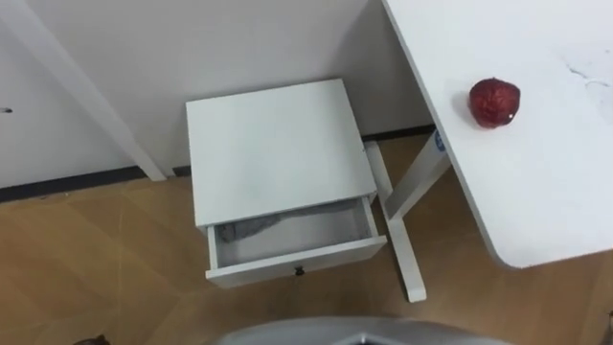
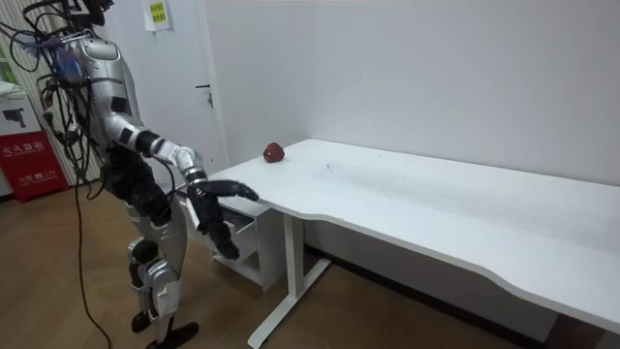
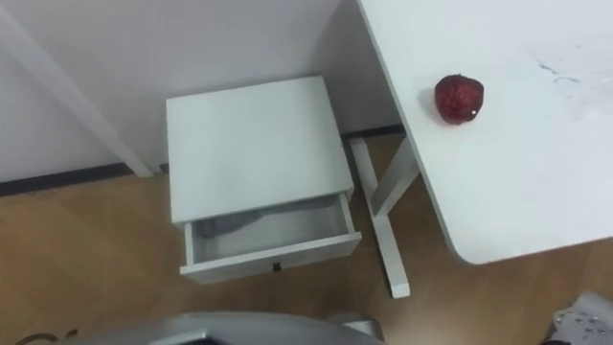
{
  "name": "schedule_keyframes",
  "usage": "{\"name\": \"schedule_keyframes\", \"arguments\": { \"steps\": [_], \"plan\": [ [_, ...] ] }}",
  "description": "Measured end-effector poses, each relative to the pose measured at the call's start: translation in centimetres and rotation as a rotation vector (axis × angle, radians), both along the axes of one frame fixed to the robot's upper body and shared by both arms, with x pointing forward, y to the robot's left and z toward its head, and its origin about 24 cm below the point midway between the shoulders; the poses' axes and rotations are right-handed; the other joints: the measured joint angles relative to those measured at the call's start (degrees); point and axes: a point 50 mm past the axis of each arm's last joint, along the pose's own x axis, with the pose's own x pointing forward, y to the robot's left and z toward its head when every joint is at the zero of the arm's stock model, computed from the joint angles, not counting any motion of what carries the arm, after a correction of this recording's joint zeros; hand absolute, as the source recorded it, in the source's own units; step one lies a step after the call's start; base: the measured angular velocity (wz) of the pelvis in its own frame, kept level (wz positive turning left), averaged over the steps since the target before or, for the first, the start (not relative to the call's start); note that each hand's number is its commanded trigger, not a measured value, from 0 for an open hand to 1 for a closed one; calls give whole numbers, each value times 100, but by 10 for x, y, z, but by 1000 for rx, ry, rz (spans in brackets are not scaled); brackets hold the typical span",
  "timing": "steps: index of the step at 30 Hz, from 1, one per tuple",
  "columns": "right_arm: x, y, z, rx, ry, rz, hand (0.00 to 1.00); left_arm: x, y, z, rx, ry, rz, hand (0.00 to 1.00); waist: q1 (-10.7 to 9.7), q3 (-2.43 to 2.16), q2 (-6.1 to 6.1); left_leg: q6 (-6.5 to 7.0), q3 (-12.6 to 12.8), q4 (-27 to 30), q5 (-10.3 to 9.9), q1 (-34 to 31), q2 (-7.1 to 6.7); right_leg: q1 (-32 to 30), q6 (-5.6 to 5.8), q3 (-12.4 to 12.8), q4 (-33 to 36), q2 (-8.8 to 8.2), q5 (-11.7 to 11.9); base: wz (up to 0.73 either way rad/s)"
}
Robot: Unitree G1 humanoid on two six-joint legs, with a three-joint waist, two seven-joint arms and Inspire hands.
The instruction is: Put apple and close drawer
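A dark red apple (image 1: 494,103) lies on the white table (image 1: 565,192) to my right, well back from its near edge. In front of me, against the wall, stands a small white nightstand (image 1: 278,144) with its drawer (image 1: 297,251) pulled part way open. In the room view I stand facing the nightstand. My right hand (image 2: 231,190) is held out with straight fingers just short of the table's end, and its edge shows low in the right eye view (image 3: 584,321). My left hand (image 2: 219,235) is off to the left. Neither hand holds anything.
A crumpled grey cloth (image 1: 251,228) lies in the drawer's left part. The table's white leg and foot (image 1: 402,240) stand right of the nightstand. A white door frame stands at the wall on the left. The floor is wood.
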Motion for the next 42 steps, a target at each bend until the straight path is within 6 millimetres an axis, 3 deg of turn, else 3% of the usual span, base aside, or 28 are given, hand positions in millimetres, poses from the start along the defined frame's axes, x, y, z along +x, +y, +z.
{"name": "schedule_keyframes", "arguments": {
  "steps": [3,7,11,19,26,30,34,42],
  "plan": [
    [17,-3,31,-202,105,83,0,4,-2,0,-4,-11,-23,0,43,16,11,0,-12,-15,0,-5,2,-12,-1,-2,5,3,1,0],
    [47,11,65,-504,280,261,0,10,-8,-2,-16,-16,-87,0,84,32,30,-1,16,-21,0,-14,13,-25,-10,2,7,12,9,-3],
    [67,30,78,-686,359,408,0,14,-13,-3,-30,-22,-121,0,260,31,10,-3,37,-77,1,47,17,-17,-13,61,-2,23,11,-5],
    [89,49,76,-801,402,651,0,10,-14,-3,-52,-9,-139,0,498,25,23,-2,61,-79,1,35,36,-32,-17,32,-17,25,37,-2],
    [105,61,77,-910,446,856,0,8,-12,-3,-66,-9,-143,0,517,37,-47,-2,0,-74,2,56,27,13,-17,-12,-17,24,38,2],
    [114,71,72,-922,431,991,0,8,-11,-2,-65,-5,-148,0,527,72,-133,-3,-1,-68,1,125,34,86,-18,-17,-25,27,38,0],
    [119,79,70,-939,409,1086,0,6,-10,-2,-63,0,-153,0,532,73,-132,-2,-1,-53,1,120,53,84,-18,-16,-22,23,52,0],
    [121,82,63,-976,458,1200,0,6,-6,-1,-64,9,-170,0,528,-2,-25,-2,-15,-37,1,124,48,115,-19,-28,-10,10,56,0]
  ]
}}
